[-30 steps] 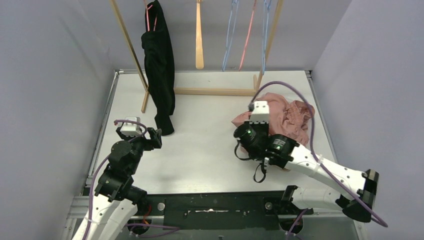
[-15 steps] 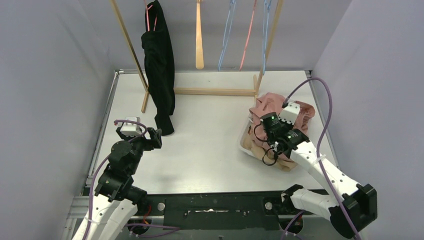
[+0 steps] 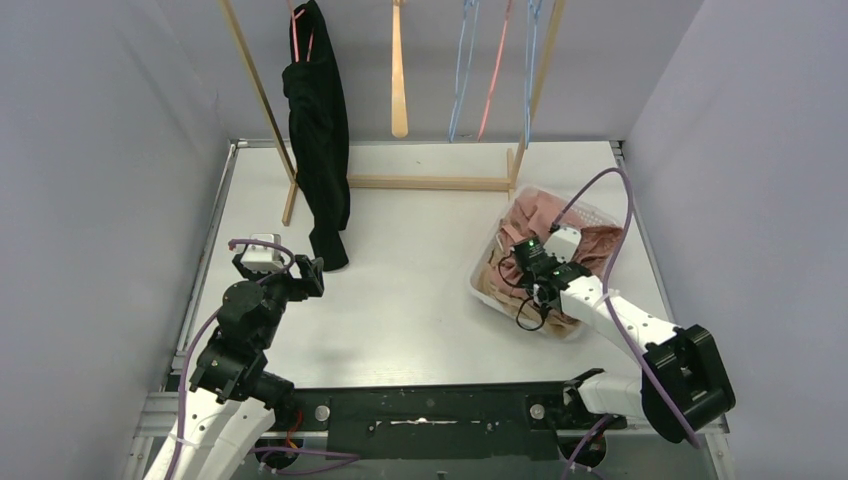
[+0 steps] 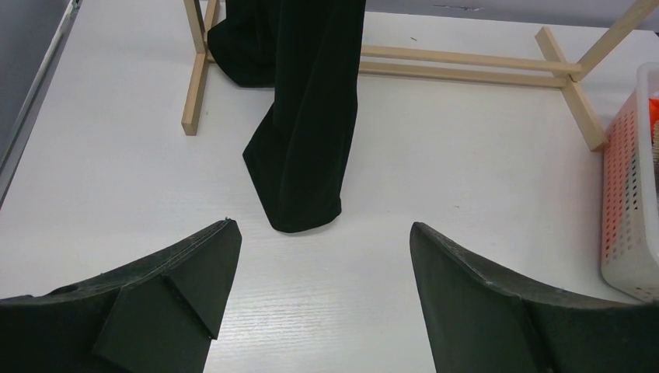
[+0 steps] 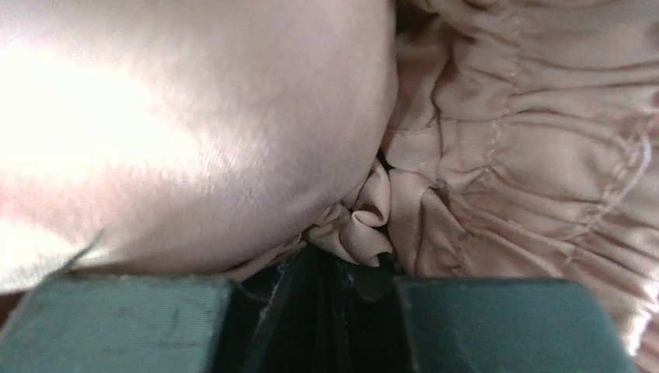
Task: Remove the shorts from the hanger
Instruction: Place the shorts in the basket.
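Dark olive, nearly black shorts [image 3: 318, 140] hang from a pink hanger at the left end of the wooden rack; their hem rests on the table in the left wrist view [image 4: 307, 132]. My left gripper [image 3: 303, 276] is open and empty, well above the table in front of that hem [image 4: 322, 233]. My right gripper [image 3: 522, 262] is down in the white basket [image 3: 481, 267], shut on a fold of the dusty pink shorts [image 3: 555, 212], which fill the right wrist view [image 5: 202, 132]. A gathered waistband [image 5: 536, 163] lies beside it. Beige fabric [image 3: 500, 291] lies at the basket's near end.
Empty hangers hang on the rack: a wooden one [image 3: 398, 85], two blue ones [image 3: 460, 70] and a pink one [image 3: 495, 75]. The rack's base bar [image 3: 430, 183] crosses the back of the table. The basket's side [image 4: 631, 179] shows at the right of the left wrist view.
My right arm has carried the pink shorts to the right and lowered them into the basket, which now shows. The left arm has not moved.
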`<act>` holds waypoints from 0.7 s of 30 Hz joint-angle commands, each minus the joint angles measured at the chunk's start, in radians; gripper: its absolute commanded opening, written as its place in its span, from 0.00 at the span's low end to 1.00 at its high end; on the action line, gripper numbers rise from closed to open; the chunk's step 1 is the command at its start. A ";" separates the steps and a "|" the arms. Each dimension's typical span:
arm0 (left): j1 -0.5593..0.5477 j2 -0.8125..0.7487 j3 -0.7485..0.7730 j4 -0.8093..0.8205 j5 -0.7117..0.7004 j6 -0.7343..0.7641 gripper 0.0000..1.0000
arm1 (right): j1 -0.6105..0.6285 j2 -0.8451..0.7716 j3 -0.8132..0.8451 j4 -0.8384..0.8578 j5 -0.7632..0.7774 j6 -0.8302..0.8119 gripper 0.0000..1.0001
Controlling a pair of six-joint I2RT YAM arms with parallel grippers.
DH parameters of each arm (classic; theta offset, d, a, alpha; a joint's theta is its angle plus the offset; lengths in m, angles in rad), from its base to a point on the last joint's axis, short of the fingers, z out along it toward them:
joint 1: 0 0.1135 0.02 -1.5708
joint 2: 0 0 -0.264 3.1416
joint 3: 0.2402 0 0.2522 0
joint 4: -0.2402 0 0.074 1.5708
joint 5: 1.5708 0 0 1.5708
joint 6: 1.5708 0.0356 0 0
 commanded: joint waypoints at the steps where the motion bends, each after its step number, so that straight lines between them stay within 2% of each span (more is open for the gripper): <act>1: -0.003 0.000 0.022 0.045 0.001 0.007 0.80 | 0.078 -0.024 0.044 -0.106 -0.126 0.007 0.14; 6: -0.003 -0.005 0.022 0.043 -0.003 0.007 0.80 | 0.105 -0.155 0.165 -0.161 -0.129 -0.078 0.36; 9: -0.003 -0.008 0.022 0.043 -0.003 0.007 0.80 | 0.106 -0.217 0.218 -0.183 -0.149 -0.101 0.45; 17: -0.003 -0.007 0.022 0.044 -0.001 0.007 0.80 | 0.111 -0.308 0.323 -0.121 -0.200 -0.162 0.53; 21: -0.003 -0.007 0.023 0.043 -0.001 0.007 0.80 | 0.107 -0.289 0.367 -0.084 -0.116 -0.185 0.54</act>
